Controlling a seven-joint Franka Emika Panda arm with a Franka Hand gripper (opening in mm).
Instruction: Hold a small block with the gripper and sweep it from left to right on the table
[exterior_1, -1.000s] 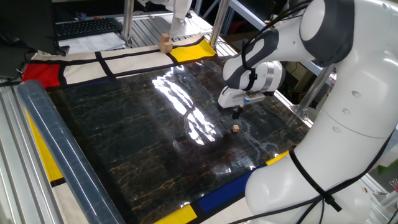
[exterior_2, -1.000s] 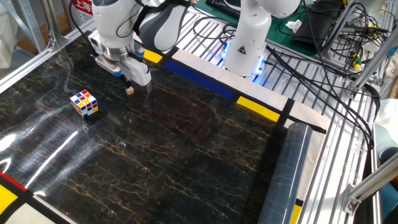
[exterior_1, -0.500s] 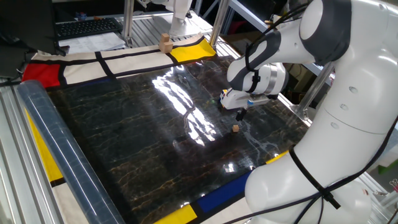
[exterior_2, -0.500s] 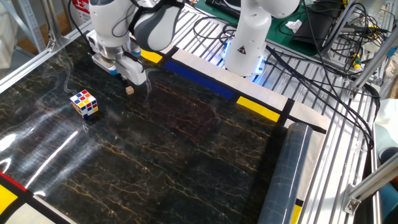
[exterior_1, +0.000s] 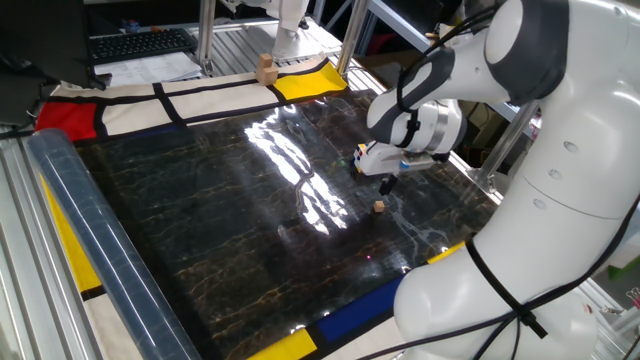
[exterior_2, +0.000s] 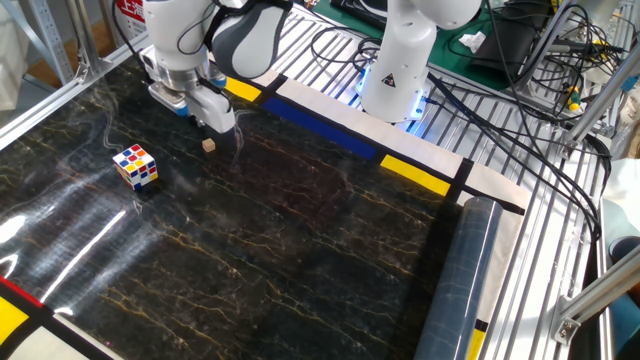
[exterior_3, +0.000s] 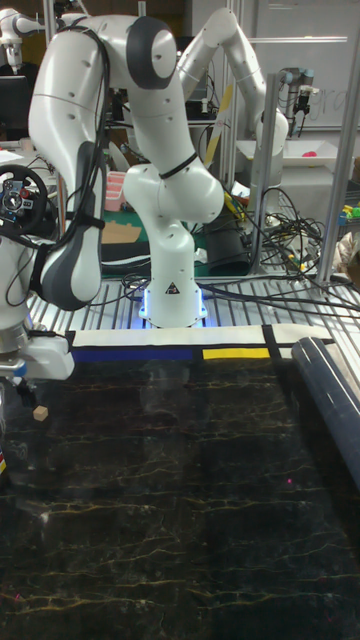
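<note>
The small block (exterior_1: 380, 206) (exterior_2: 208, 145) (exterior_3: 40, 412) lies free on the black marble table (exterior_1: 230, 230) (exterior_2: 300, 240), near the edge on the arm's side. My gripper (exterior_1: 388, 184) (exterior_3: 22, 393) hangs a short way above the block and slightly to one side, not touching it. Its dark fingers look pressed together, with nothing between them. In the other fixed view the white hand (exterior_2: 205, 100) covers most of the fingertips.
A multicoloured puzzle cube (exterior_2: 135, 167) stands on the table a little past the small block. A larger tan wooden block (exterior_1: 265, 68) sits on the far border panel. A long grey roll (exterior_1: 90, 240) (exterior_2: 455, 280) lies along one table edge.
The gripper has drifted a little away from the small block, which has stayed in place on the table.
</note>
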